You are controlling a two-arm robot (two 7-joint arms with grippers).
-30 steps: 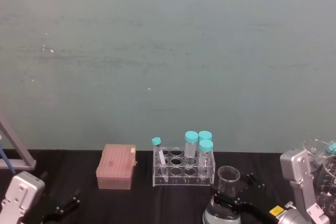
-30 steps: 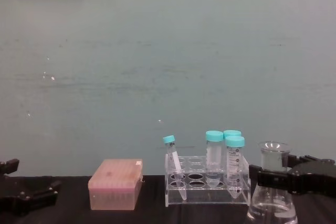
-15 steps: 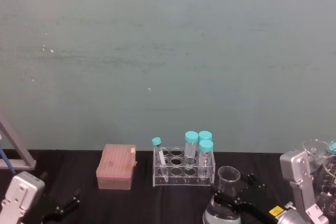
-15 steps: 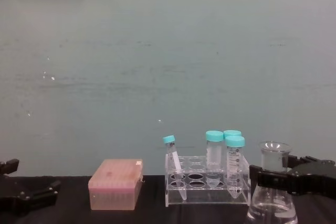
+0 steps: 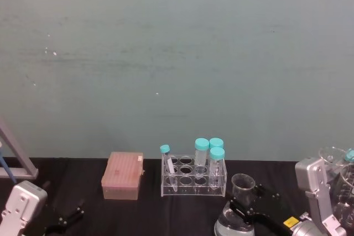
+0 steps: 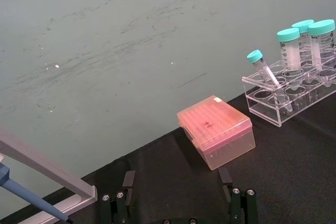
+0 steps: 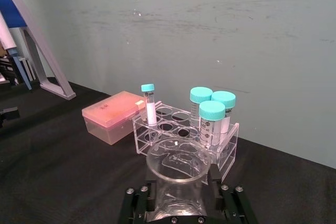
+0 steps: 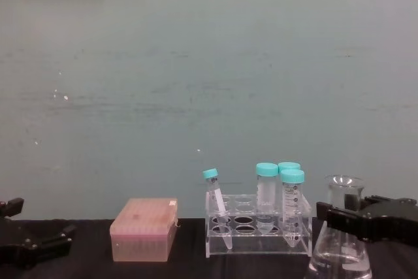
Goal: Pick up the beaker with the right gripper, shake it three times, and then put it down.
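Head view: the beaker (image 5: pixel 241 190) stands upright by the near right corner of the worktop (image 5: pixel 166 214), just on the near side of the clear tube rack (image 5: pixel 193 178). The right gripper (image 5: pixel 246 199) reaches in from the right edge with its jaws across the neck, one on each side. The left gripper (image 5: pixel 67 220) sits parked at the near left corner, well apart, so this lift belongs to the right arm.

Left wrist view: the left gripper (image 6: pixel 178 211) has its jaws spread wide on nothing. The pink box (image 6: pixel 216 131) lies ahead of it, with the rack farther off.

Right wrist view, the best look at the grip: the flared rim of the beaker (image 7: pixel 178 165) opens toward the camera. The right gripper (image 7: pixel 183 187) has its jaws on opposite sides of the neck, still closing on the glass below the rim.

Chest view, side on: the beaker (image 8: pixel 339 256) has its long axis vertical, and the right gripper (image 8: pixel 344 217) crosses it level, about where neck meets shoulder. The base runs off the bottom of this picture, so I cannot tell whether it touches the worktop. The rack is close on the left, so the shake wants to go straight up.
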